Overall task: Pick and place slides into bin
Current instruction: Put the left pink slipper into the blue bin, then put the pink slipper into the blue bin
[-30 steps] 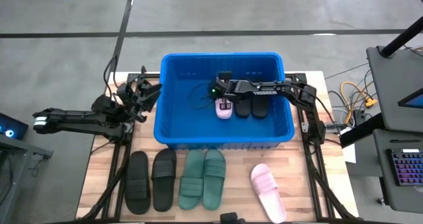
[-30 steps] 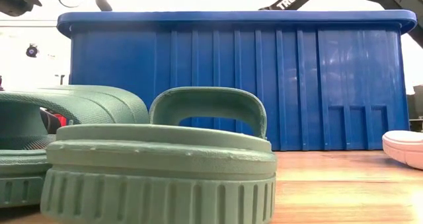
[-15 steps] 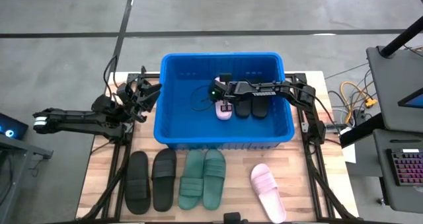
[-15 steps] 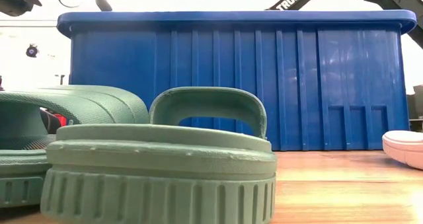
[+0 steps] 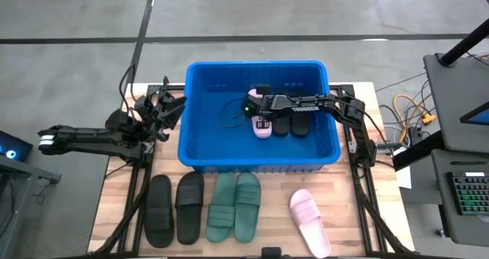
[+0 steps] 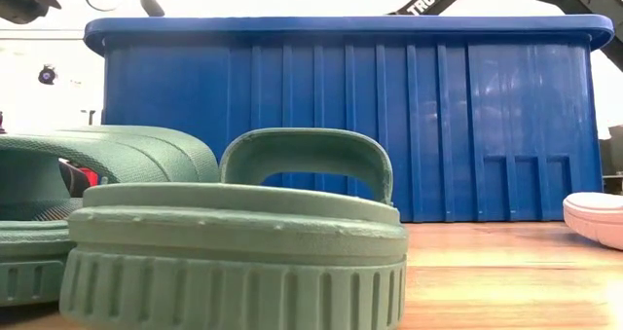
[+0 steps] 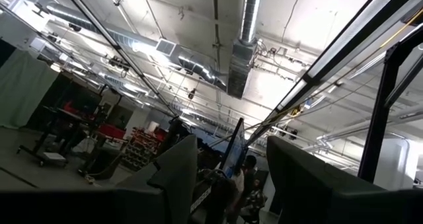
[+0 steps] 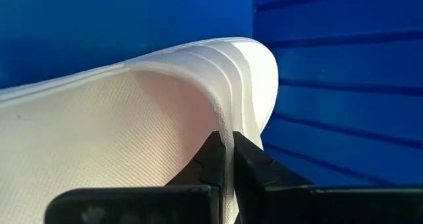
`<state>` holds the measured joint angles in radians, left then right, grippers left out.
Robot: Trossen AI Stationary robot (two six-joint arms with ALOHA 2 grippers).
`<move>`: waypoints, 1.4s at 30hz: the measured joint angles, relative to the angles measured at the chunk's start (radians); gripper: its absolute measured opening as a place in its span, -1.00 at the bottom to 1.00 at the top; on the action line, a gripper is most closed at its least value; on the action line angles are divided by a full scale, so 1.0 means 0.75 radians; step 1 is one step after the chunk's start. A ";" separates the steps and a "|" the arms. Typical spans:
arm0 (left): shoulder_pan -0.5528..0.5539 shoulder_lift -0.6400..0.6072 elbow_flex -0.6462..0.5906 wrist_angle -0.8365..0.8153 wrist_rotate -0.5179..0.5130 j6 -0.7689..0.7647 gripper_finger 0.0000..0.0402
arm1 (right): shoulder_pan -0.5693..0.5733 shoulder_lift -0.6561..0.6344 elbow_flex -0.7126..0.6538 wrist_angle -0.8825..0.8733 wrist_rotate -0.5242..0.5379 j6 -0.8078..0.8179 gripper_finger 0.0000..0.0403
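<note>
The blue bin [image 5: 200, 140] stands at the table's far middle and fills the low view [image 6: 350, 116]. My right gripper [image 5: 254, 111] reaches into it from the right and is shut on a pink slide [image 5: 262, 126]. Two black slides [image 5: 281, 124] [image 5: 300, 124] lie on the bin floor beside it. On the table near the front edge lie two black slides [image 5: 159, 211] [image 5: 190, 207], two green slides [image 5: 222, 207] [image 5: 247, 205] and a pink slide [image 5: 309, 222]. My left gripper [image 5: 166, 106] waits open left of the bin, pointing up at the ceiling. My right gripper pinches the edge of the pink slide's sole near the heel between its two fingers [image 8: 210, 159]. The rounded heel end curves away beyond the fingertips. The slide is inside the bin; whether its sole rests on the bin floor I cannot tell.
The bin's walls rise high around my right gripper. In the low view the green slides [image 6: 234, 242] [image 6: 58, 203] stand close in front and the pink slide's end [image 6: 594, 218] shows at the right. Bare wood [image 5: 367, 213] lies at the table's near right.
My right gripper has shifted slightly toward the table's right edge inside the bin, taking the pink slide with it.
</note>
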<state>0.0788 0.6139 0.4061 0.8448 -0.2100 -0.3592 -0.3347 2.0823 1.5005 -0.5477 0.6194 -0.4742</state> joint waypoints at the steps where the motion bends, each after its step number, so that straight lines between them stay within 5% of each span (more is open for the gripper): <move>1: 0.000 -0.001 0.000 0.000 0.000 0.000 -0.16 | 0.000 0.000 0.000 -0.004 0.005 0.007 -0.96; 11: 0.000 -0.001 0.000 -0.003 0.000 0.005 -0.16 | 0.002 0.002 0.000 -0.019 -0.001 0.038 -0.92; 32: 0.000 -0.002 -0.001 -0.024 0.001 0.001 -0.16 | -0.002 -0.109 -0.005 -0.055 -0.251 0.039 -0.33; 42: 0.000 -0.002 -0.001 -0.026 0.001 0.001 -0.16 | -0.009 -0.207 -0.004 -0.079 -0.317 0.049 -0.23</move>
<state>0.0792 0.6126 0.4053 0.8253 -0.2096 -0.3588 -0.3416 1.9273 1.4979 -0.6067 0.3816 -0.4377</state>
